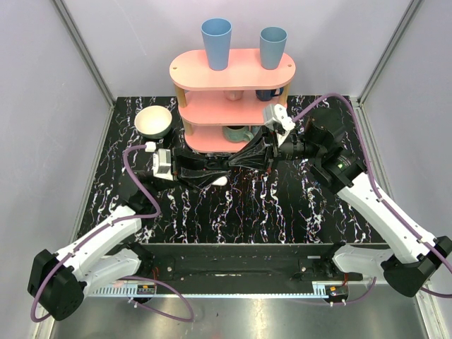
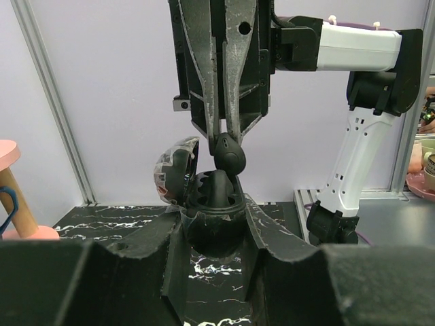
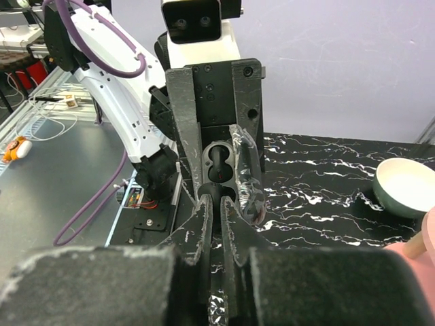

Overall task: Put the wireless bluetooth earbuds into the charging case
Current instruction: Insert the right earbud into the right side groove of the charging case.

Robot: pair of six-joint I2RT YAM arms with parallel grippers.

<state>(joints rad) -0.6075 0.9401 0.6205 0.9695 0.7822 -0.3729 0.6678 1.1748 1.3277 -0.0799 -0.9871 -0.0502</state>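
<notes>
Clamping the small dark rounded plastic charging case (image 2: pixel 211 238) in my left hand (image 2: pixel 215 227), its hinged lid (image 2: pixel 178 173) open, I pinch a dark glossy earbud (image 2: pixel 230 157) in my right hand (image 2: pixel 229 146) just above the case's well. Best to lower it straight, stem aligned, and release only once it is seated.

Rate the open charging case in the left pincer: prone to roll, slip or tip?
Likely rolls if set down: the charging case has a rounded, egg-like underside. Probably slippery: its black shell looks smooth, so it could twist in the left pincer. The open lid hangs off one side, so it may tip that way.
</notes>
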